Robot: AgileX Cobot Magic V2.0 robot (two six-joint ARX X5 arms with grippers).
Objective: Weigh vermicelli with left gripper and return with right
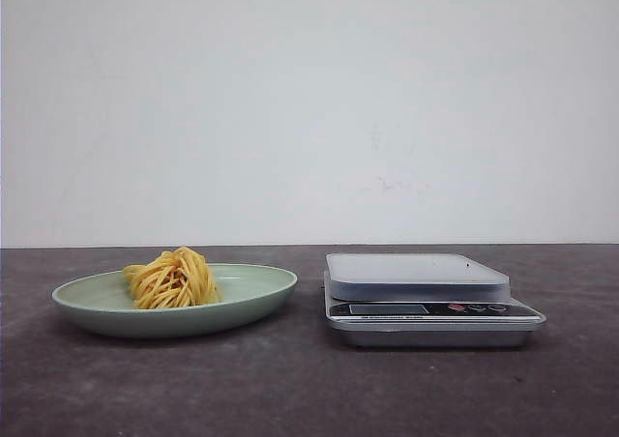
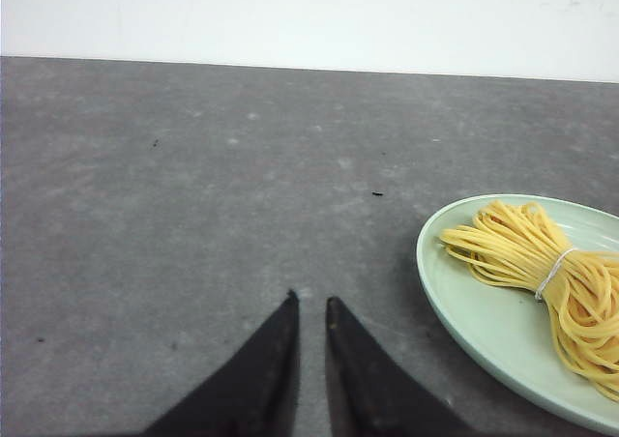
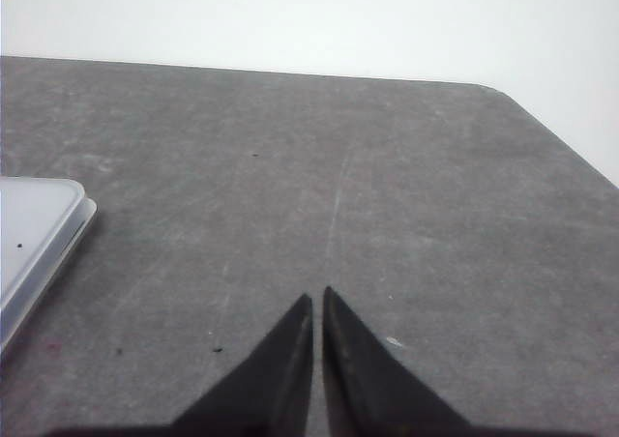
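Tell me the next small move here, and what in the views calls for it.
Probably the left tool should open and swing toward the vermicelli. The nest lies on the green plate, the scale pan is bare, so weighing has not begun. Both tools hang over bare table, their fingers nearly together, holding nothing; the right tool can wait beside the scale.

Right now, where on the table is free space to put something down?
Bare tabletop runs in front of the pale green plate and the kitchen scale. More lies outside each. Only a narrow strip separates them. The vermicelli sits near the plate's middle.
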